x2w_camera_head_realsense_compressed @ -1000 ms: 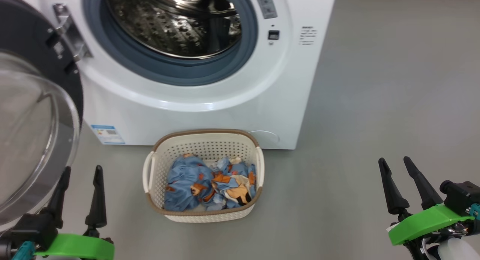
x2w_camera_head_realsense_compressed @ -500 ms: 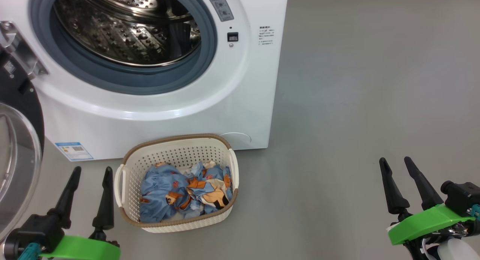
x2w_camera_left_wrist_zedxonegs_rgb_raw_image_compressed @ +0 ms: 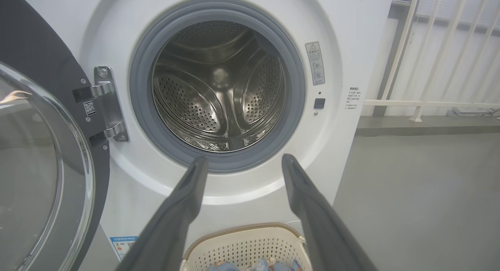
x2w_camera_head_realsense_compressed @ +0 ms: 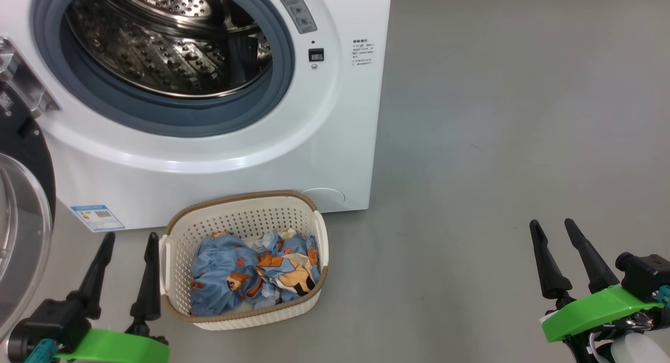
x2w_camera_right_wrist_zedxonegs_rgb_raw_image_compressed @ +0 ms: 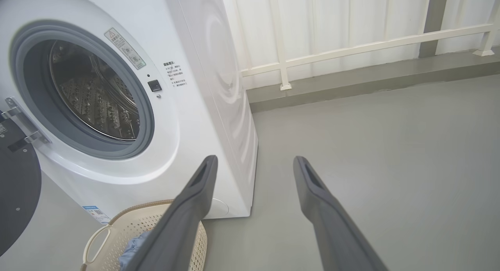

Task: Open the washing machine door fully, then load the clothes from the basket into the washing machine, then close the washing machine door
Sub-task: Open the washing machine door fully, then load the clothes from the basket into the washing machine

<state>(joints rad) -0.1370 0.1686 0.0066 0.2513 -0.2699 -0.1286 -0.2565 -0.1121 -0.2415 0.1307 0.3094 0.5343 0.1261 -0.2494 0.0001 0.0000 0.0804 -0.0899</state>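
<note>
Across the head view from twelve to five o'clock, bare grey floor (x2w_camera_head_realsense_compressed: 497, 117). At ten o'clock, the white front-loading washing machine (x2w_camera_head_realsense_compressed: 209, 164), standing on that floor with its mouth uncovered: grey rubber ring (x2w_camera_head_realsense_compressed: 157, 123) around a perforated steel drum (x2w_camera_head_realsense_compressed: 167, 54). At nine o'clock, the washing machine door (x2w_camera_left_wrist_zedxonegs_rgb_raw_image_compressed: 39, 165), swung out on a steel hinge (x2w_camera_left_wrist_zedxonegs_rgb_raw_image_compressed: 107, 103) at the mouth's nine o'clock side. Black rim, bulging clear glass bowl, wide open and well clear of the opening. Beyond the machine in the right wrist view, at one o'clock, a white railing (x2w_camera_right_wrist_zedxonegs_rgb_raw_image_compressed: 351, 48).

At seven o'clock in the head view, the cream perforated basket (x2w_camera_head_realsense_compressed: 246, 222) with brown woven-look rim, on the floor just in front of the machine's base, at six o'clock of the drum mouth. Inside it, crumpled in a heap, the clothes (x2w_camera_head_realsense_compressed: 251, 271): light blue fabric with orange-brown bears and some white, all within the rim.

At eight o'clock, the left claw (x2w_camera_head_realsense_compressed: 131, 236): released, dark fingers (x2w_camera_head_realsense_compressed: 149, 279) spread and empty, just beside the basket at its nine o'clock; contact with the handle impossible to tell. At four o'clock, the right claw (x2w_camera_head_realsense_compressed: 550, 223): likewise released and empty, over bare floor, well apart from the basket at its three o'clock.

Smallest: a blue label (x2w_camera_head_realsense_compressed: 97, 217) on the machine's lower front corner, at ten o'clock of the basket, and a black latch socket (x2w_camera_head_realsense_compressed: 315, 55) at the mouth's three o'clock.
</note>
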